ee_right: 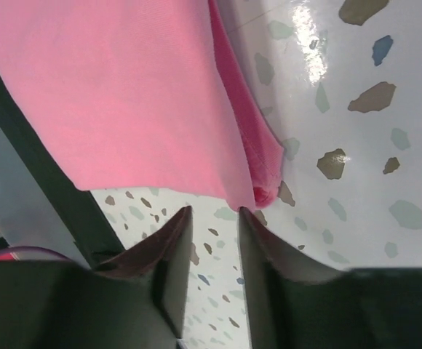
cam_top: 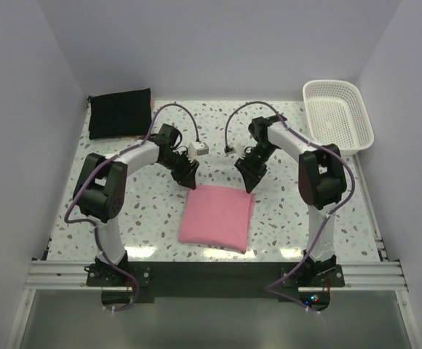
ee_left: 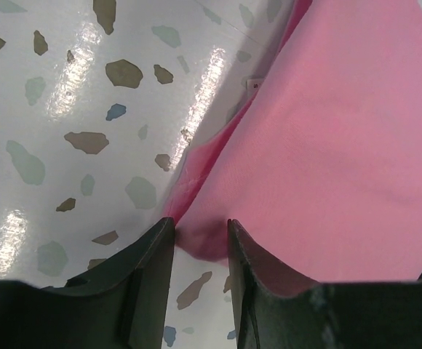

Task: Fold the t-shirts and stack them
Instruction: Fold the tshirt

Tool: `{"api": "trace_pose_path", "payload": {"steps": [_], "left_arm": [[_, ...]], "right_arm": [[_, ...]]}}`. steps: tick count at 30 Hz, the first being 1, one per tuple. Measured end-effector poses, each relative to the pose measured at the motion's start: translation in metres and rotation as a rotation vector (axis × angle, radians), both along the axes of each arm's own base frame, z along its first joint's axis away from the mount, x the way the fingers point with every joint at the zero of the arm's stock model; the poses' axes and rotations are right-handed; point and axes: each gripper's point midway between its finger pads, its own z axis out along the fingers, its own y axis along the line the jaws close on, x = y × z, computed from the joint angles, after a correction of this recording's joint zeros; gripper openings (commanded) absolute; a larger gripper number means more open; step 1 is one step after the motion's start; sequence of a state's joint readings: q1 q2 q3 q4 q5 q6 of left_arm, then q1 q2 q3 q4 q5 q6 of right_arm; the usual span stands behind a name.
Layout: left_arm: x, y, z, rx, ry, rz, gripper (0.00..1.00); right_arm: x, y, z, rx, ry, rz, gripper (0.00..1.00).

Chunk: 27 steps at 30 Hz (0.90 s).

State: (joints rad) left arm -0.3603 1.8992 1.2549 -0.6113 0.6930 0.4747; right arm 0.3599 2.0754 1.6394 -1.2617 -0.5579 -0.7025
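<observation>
Folded pink soft-fabric t-shirt (cam_top: 217, 214) lies front-centre on speckled table (cam_top: 284, 218); black folded fabric rectangle (cam_top: 120, 113) far-left. Jaws of left gripper (ee_left: 200, 231) straddle a shirt corner, pinch unclear; right gripper (ee_right: 212, 212) spread, empty. Risk: a one-sided grab drags the fold open.

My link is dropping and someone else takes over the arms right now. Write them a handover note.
Left gripper: jaws apart, straddling the far left corner of the pink t-shirt; it does not look clamped.
Right gripper: open, just short of the shirt's far right corner, holding nothing.
Pink t-shirt: folded into a rectangle, mid-table, near the arm bases.
Black t-shirt: folded, in the far left corner of the table, well apart from the pink one.
Done: both are folded.
Left: stack one on the other.
</observation>
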Motion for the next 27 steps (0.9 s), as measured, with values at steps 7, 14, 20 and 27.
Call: {"api": "trace_pose_path", "payload": {"steps": [7,14,20,27], "left_arm": [[-0.0042,0.0003,-0.005,-0.005,0.01,0.001,0.26],[-0.0038,-0.001,-0.0021,-0.016,0.001,-0.003,0.13],[-0.0043,-0.0023,-0.0005,-0.026,-0.002,-0.011,0.12],[-0.0047,-0.0027,-0.0002,-0.031,-0.007,-0.021,0.11]], "right_arm": [[0.0037,0.0069,0.0009,0.009,-0.002,0.011,0.0],[0.0003,0.0083,0.004,-0.001,0.015,0.025,0.0],[0.0017,0.0043,0.0041,-0.024,0.006,0.029,0.23],[0.0075,0.0023,0.0003,-0.045,-0.012,0.029,0.55]]}}
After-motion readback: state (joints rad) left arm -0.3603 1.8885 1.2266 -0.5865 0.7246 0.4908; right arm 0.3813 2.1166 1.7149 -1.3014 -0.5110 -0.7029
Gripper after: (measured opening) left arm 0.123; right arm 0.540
